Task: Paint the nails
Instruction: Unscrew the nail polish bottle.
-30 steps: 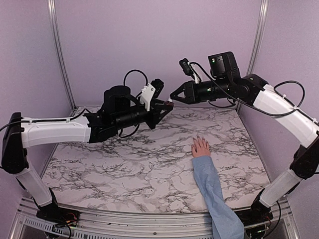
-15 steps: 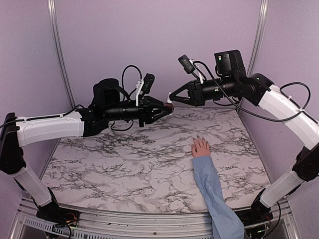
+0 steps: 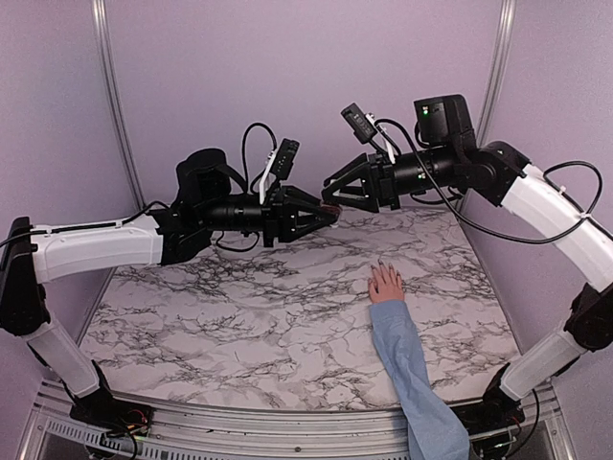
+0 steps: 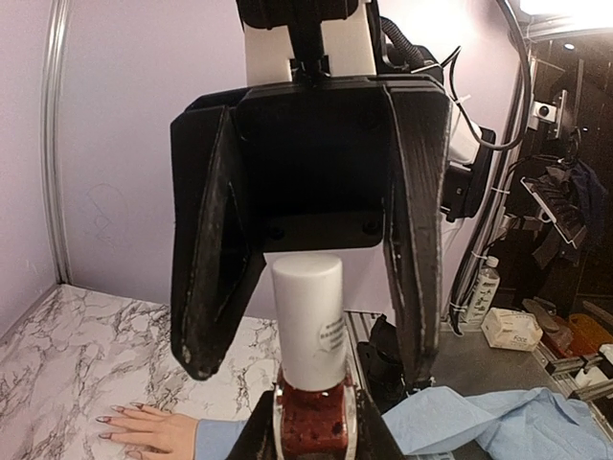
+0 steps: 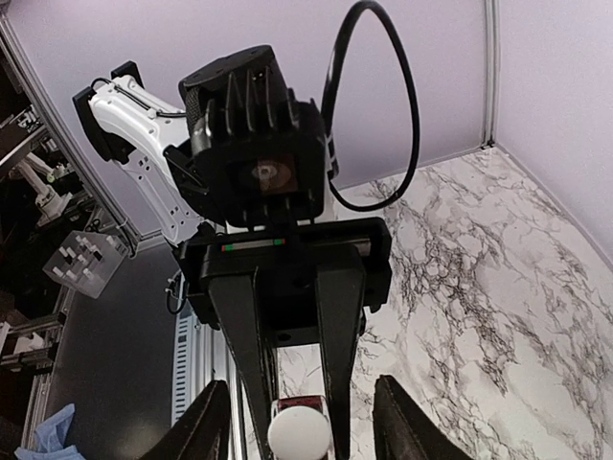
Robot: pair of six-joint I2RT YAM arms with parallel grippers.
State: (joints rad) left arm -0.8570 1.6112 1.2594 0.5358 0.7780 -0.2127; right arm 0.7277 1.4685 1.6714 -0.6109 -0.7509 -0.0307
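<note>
The left gripper (image 3: 326,213) is pinched tight on the glass body of a bottle (image 4: 312,428) of red polish and holds it in the air over the back of the table (image 3: 239,326); the white cap (image 4: 306,316) points at the right gripper (image 4: 306,369), whose fingers are spread, one on each side of the cap, with a gap showing on both sides; nothing is gripped there yet. The hand (image 3: 386,284) lies flat and palm down on the marble, right of centre, its blue sleeve (image 3: 412,374) running to the near edge; the nails (image 4: 113,414) point toward the back wall, well below and apart from both grippers.

By my judgement the cap is on and the step in hand is taking hold of it. Risks from here: if the right fingers close off-centre, they may lever the bottle sideways in the left pinch; the left grip sits low on smooth glass, so a twist on the cap may spin the whole bottle instead of loosening the cap; a slip at this height would drop the bottle on the table or sleeve; once the bottle is open, tilting it could spill polish.
</note>
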